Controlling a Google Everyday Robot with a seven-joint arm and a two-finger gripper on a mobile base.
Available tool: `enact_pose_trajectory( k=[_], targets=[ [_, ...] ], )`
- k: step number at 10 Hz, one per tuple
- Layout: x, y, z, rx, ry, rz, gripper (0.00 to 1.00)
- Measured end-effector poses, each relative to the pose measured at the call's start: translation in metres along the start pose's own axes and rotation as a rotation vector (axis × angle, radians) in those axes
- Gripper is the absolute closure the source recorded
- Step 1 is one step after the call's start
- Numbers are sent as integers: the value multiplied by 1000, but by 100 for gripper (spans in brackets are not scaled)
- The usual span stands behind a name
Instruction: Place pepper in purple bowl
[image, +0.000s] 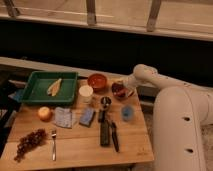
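Note:
The purple bowl (118, 90) stands at the back right of the wooden table, just right of the orange-red bowl (97, 81). My gripper (125, 88) reaches in from the right on the white arm and hangs over the purple bowl's right rim. A small red-orange patch inside the bowl, right under the gripper, looks like the pepper (120, 88). I cannot tell whether it is held or lying in the bowl.
A green tray (35, 92) with a pale yellow item sits at the back left. A white cup (86, 93), small metal cup (105, 102), blue cup (128, 113), sponge (87, 116), cloth (64, 117), round fruit (45, 113), grapes (29, 142), fork (53, 145) and black tools (105, 131) cover the table.

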Motion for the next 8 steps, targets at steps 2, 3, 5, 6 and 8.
enact_pose_trajectory(
  k=[2,3,5,6,8],
  targets=[
    [2,1,4,-14,11,9,33],
    [3,3,6,-20,15,8,43],
    [5,6,7,-30,18,7,63],
    [5,8,7,-35,18,5,74],
    [6,10,6,-40,20,3,91]
  ],
)
